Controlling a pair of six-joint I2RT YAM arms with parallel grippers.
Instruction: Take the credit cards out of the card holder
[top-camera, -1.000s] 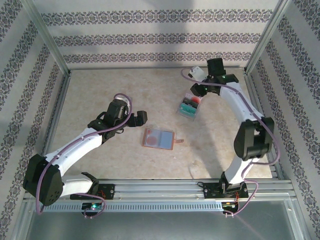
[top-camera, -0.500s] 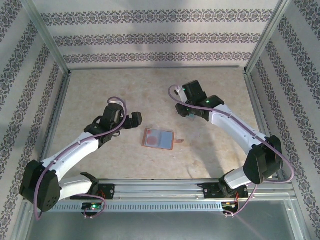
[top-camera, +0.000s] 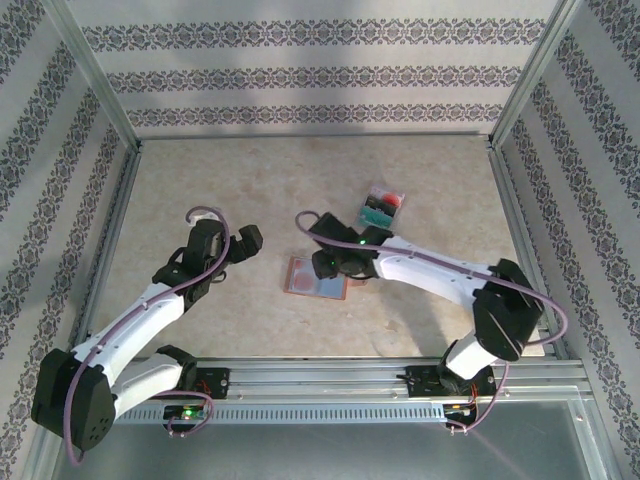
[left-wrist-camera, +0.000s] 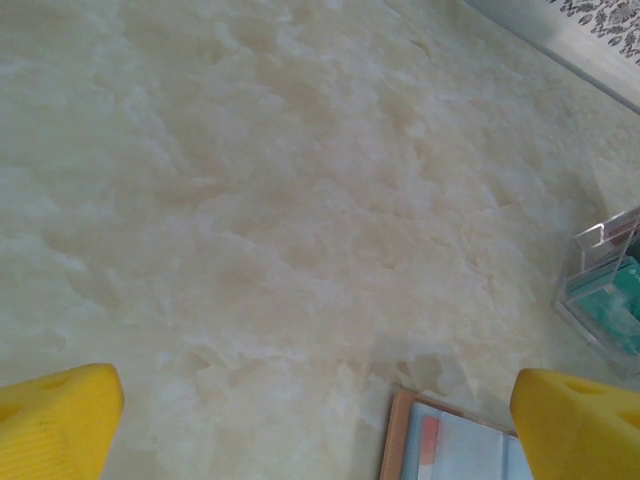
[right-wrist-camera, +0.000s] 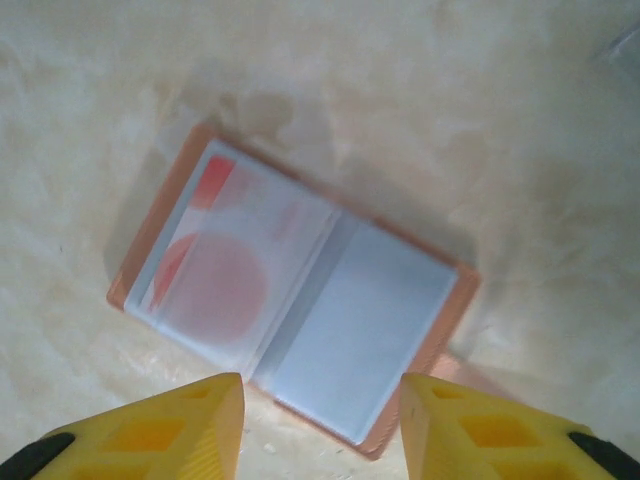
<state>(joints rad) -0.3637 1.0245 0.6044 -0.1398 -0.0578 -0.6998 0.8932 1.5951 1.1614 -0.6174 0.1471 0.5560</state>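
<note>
Card holder (right-wrist-camera: 300, 310) lies open flat on the table (top-camera: 250, 180), between the arms. We see one orange-red card (right-wrist-camera: 205, 285) in its left pocket; the right pocket looks empty. Teal and red cards (top-camera: 382, 205) sit in the clear box (left-wrist-camera: 585, 275). Right gripper (right-wrist-camera: 320, 400) hovers over the holder, fingers apart, empty; left gripper (left-wrist-camera: 315, 390) spread wide. We judge one card left.

Bright, even, diffuse light washes the pale marbled tabletop (top-camera: 250, 180), and the top view is sharp with only faint, soft shadows. Both wrist views are hazy and slightly overexposed. The open salmon-pink leather-like bifold card holder (right-wrist-camera: 370, 310) looks soft-edged, its greyish pockets are milky with glare, and a dim shadow falls beside it.
</note>
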